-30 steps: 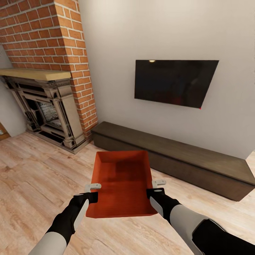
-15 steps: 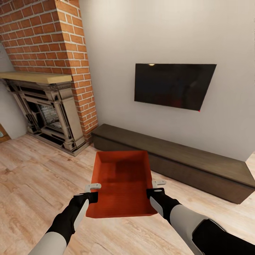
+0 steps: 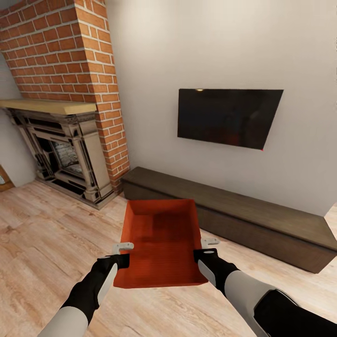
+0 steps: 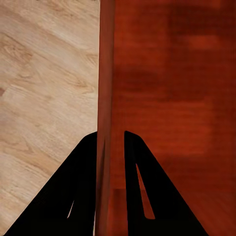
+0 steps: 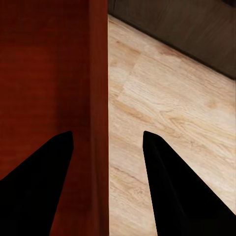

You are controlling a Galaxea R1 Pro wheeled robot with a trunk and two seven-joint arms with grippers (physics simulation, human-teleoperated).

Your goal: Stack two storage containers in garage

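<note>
Head cam: high, facing fwd and down over both arms toward TV wall (image 3: 234, 56), mid-range.
L wrist cam: close, looking along jaws at container (image 4: 167, 98) wall and plank floor (image 4: 44, 98).
R wrist cam: close, same container's opposite wall.
Shared: container, plank floor in all three.

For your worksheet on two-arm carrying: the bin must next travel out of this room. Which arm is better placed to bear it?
Left, marginally: the left gripper straddles the storage container wall with a narrower gap, while the right gripper straddles its wall with a visible gap. Both should probably stay on.
</note>
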